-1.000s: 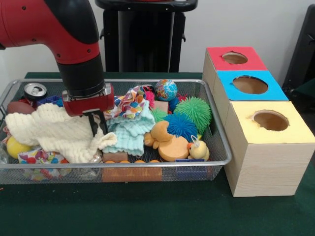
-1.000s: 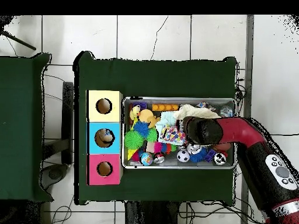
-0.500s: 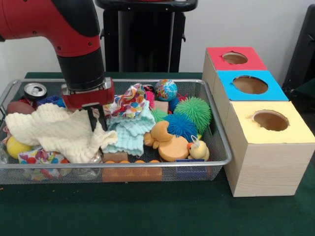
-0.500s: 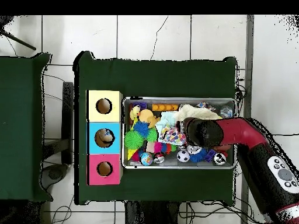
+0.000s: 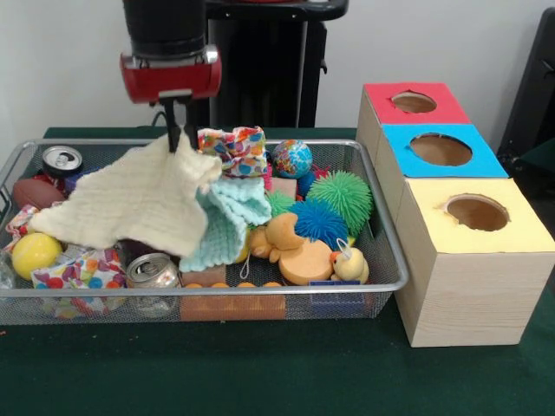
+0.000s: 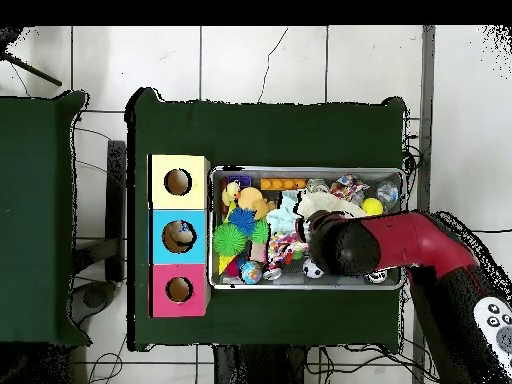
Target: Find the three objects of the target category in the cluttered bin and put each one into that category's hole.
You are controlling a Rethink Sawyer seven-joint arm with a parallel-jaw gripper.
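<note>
My gripper (image 5: 179, 139) hangs above the wire bin (image 5: 260, 289), shut on a corner of a cream knitted cloth (image 5: 139, 204). The cloth is lifted and drapes down over the bin's left half. A mint cloth (image 5: 232, 212) lies against its right side, and a bright patterned cloth (image 5: 238, 147) sits behind. Three boxes stand to the right, each with a hole: red (image 5: 414, 102), blue (image 5: 440, 149) and yellow (image 5: 477, 212). In the overhead view the arm (image 6: 390, 245) covers the gripper, and the cream cloth (image 6: 325, 203) shows beside it.
The bin also holds two soda cans (image 5: 62, 159) (image 5: 153, 270), a yellow ball (image 5: 33, 254), a globe ball (image 5: 292, 159), green (image 5: 347, 195) and blue (image 5: 318, 221) spiky balls, a rubber duck (image 5: 295, 247), and an orange brick (image 5: 230, 303).
The gripper has risen and shifted slightly right, pulling the cream cloth up with it. A second can and more of the yellow ball now show underneath.
</note>
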